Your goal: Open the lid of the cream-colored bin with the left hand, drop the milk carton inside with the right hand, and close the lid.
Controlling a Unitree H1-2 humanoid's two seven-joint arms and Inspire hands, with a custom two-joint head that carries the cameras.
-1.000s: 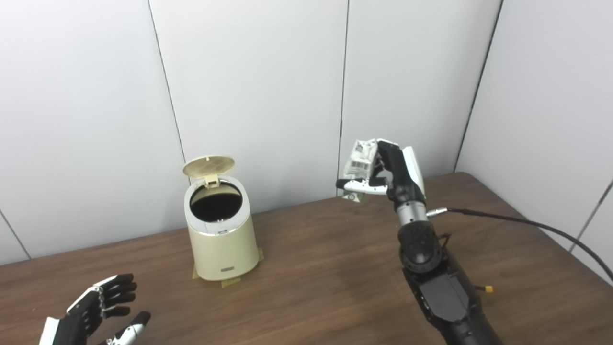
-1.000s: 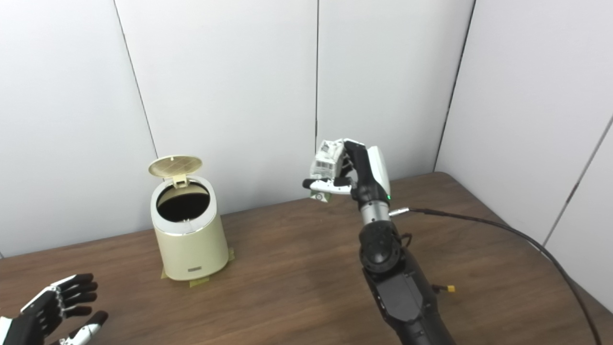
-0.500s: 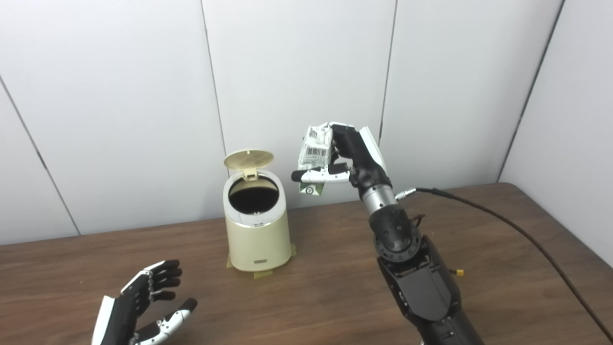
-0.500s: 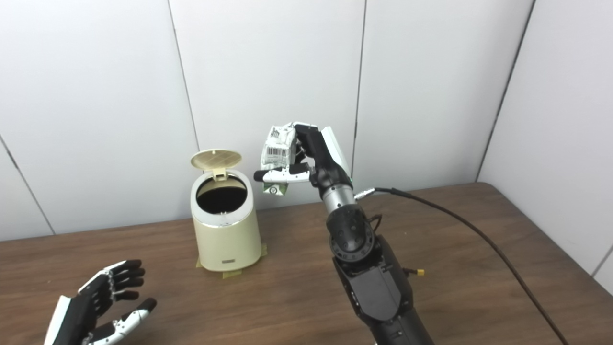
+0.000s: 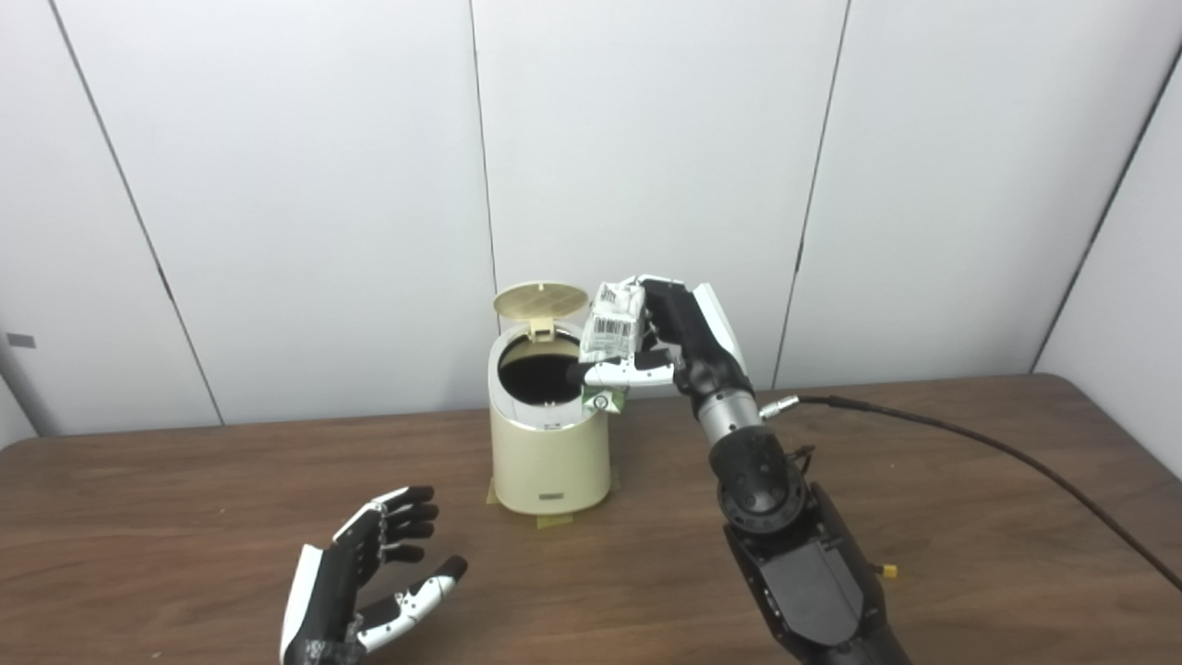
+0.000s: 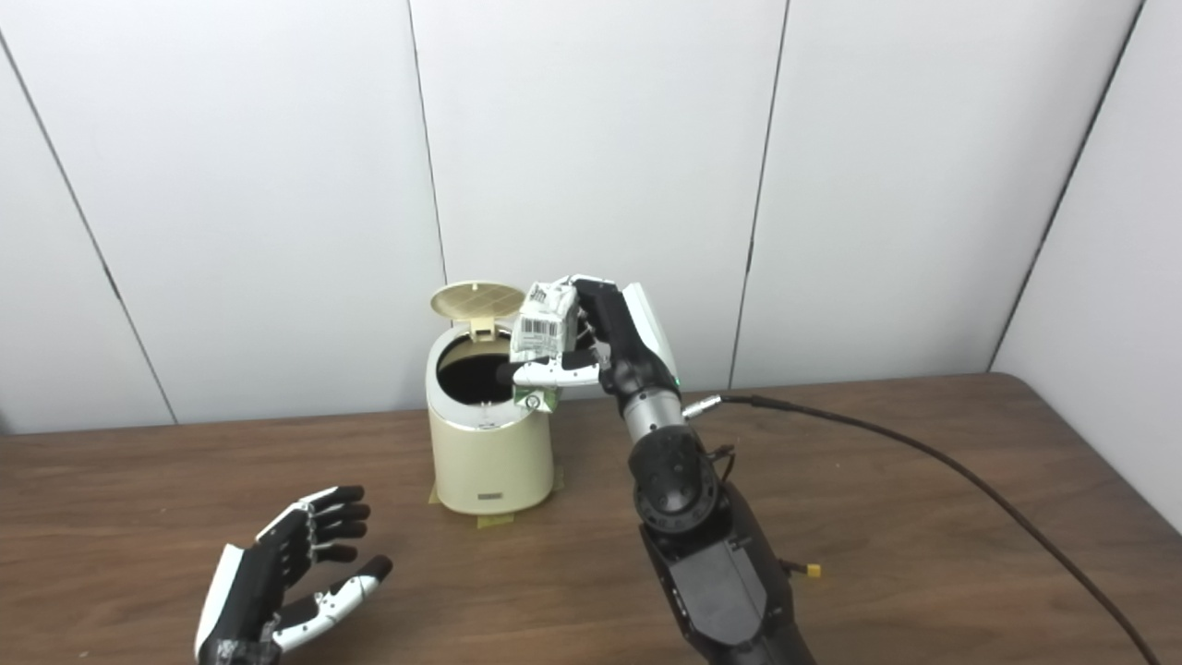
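With the lid (image 5: pixel 540 300) already up, your right hand (image 5: pixel 679 337) grips the milk carton (image 5: pixel 614 332) by the cream-colored bin (image 5: pixel 549 453)'s rim, your left hand (image 5: pixel 369 582) released above the desk (image 5: pixel 923 517): dropping and closing remain.

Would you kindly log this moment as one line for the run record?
lid: open | right robot hand: holding milk carton at bin rim | left robot hand: open, low, empty | carton not dropped
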